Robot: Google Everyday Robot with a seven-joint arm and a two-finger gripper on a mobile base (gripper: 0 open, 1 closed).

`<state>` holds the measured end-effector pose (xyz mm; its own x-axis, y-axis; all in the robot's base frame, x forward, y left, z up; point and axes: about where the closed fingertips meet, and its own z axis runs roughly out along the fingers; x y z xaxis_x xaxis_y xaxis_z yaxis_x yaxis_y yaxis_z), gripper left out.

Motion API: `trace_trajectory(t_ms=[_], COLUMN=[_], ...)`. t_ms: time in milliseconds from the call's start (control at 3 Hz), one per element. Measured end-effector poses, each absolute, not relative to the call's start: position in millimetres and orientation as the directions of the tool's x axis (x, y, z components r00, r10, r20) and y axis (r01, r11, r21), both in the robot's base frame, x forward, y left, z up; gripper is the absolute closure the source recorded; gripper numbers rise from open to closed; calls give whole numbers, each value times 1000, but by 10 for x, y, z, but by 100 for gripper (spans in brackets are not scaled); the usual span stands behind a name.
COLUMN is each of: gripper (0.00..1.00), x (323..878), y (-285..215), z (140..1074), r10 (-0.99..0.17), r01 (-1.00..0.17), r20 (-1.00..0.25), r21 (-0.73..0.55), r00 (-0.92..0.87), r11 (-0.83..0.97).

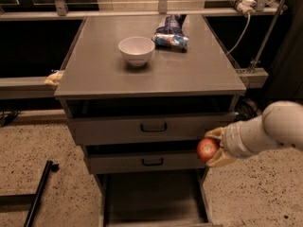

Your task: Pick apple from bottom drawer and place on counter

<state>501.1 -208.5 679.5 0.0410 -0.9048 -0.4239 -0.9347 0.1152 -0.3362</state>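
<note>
The small red-orange apple is held in my gripper, which is shut on it, in the air in front of the right end of the two handled drawers. The arm comes in from the right. The bottom drawer is pulled out below, its flat grey floor bare where it shows. The grey counter lies above and behind the gripper.
A white bowl and a blue-white snack bag sit on the counter's far half. The upper two drawers stand slightly open. A long rail shelf runs at the left, a black bar lies on the floor.
</note>
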Motion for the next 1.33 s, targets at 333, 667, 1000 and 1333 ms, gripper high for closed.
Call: trace_trajectory(t_ms=[333,667,1000,1333], gripper=[100,100,100,100], x=[4984,4984,5036,5112], y=[-2084,-2083,-1938,-1702], z=[7168,7171,7620,8672], r10=[-925,-925,-910,-898], r01=[-917,-917,-907,-873], r20=[-374,-375,-401,-400], r21=[-387,-388,-415,-486], r00=[63,64,109,184], r11=[94,94,75,38])
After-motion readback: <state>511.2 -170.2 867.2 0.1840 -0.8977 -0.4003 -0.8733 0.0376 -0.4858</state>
